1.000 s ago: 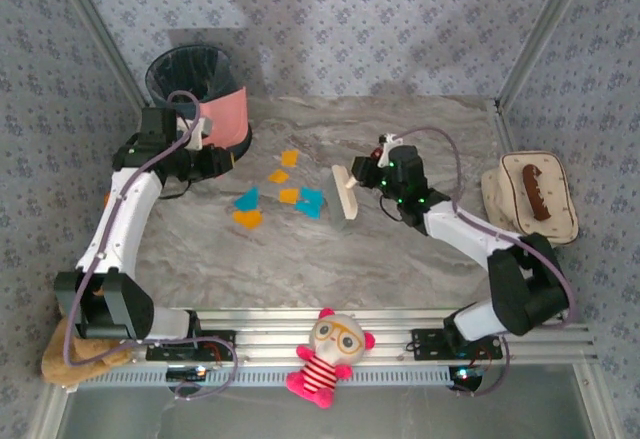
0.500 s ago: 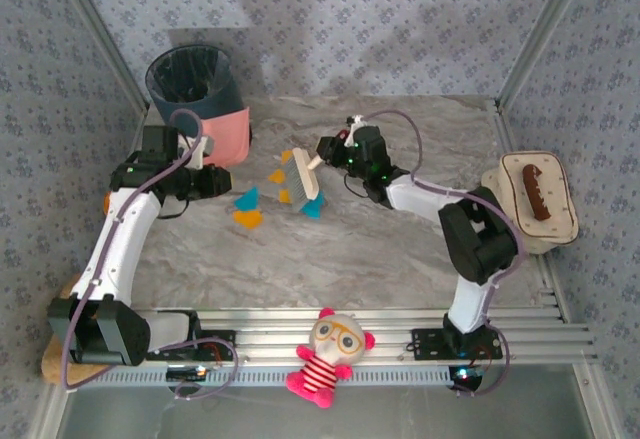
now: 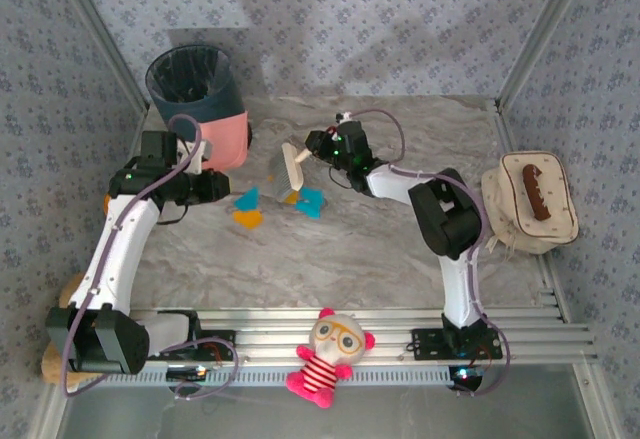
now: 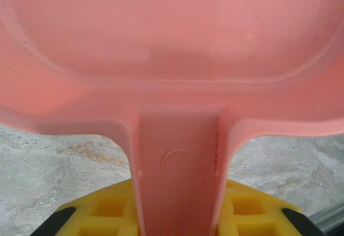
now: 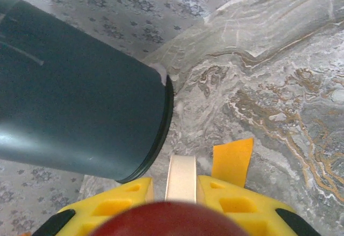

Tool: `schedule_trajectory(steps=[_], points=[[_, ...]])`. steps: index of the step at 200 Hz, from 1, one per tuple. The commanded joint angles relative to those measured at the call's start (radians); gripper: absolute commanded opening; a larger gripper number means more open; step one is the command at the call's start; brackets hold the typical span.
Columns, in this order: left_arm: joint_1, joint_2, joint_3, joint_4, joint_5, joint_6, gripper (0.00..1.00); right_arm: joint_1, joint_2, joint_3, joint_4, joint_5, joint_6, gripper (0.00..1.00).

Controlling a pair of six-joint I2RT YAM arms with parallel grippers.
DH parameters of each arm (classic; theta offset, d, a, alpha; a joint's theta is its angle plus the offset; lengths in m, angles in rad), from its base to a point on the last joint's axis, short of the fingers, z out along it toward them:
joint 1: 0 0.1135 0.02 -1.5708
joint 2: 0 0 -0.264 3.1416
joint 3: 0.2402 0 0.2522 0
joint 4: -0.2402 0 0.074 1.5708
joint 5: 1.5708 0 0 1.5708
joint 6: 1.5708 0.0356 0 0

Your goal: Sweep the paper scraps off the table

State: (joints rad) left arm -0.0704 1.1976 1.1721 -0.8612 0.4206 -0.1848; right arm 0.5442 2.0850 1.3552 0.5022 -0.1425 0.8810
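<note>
While the right gripper [image 3: 312, 149], jaws clenched on a small brush [image 3: 288, 171], is sweeping at the paper scraps [image 3: 247, 200] lying toward the far-left corner of the table [image 3: 350, 249], the left gripper [image 4: 177, 214] is gripping the pink dustpan [image 3: 228, 137] beside them. Next, the brush probably needs to push them into it.

Orange and cyan paper scraps [image 3: 246, 200] lie flat, clustered on the marble table [image 3: 400, 249].

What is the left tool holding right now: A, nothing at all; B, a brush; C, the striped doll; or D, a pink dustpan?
D: in the left wrist view the handle of the pink dustpan sits clamped in the left tool, between its yellow fingers.
</note>
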Motion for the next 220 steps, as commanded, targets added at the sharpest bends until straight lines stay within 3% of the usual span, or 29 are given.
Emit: schedule_trajectory(steps=[1,85,220], points=[[0.000,-0.030,-0.008,0.022,-0.008,-0.012,0.00,0.002,0.025,0.046,0.023,0.044,0.039,0.00],[0.000,-0.040,-0.022,0.020,0.001,-0.018,0.00,-0.022,-0.035,-0.062,-0.039,0.085,-0.040,0.00],[-0.014,-0.029,-0.040,0.022,0.049,-0.030,0.00,-0.024,-0.347,-0.259,-0.323,0.253,-0.350,0.00]])
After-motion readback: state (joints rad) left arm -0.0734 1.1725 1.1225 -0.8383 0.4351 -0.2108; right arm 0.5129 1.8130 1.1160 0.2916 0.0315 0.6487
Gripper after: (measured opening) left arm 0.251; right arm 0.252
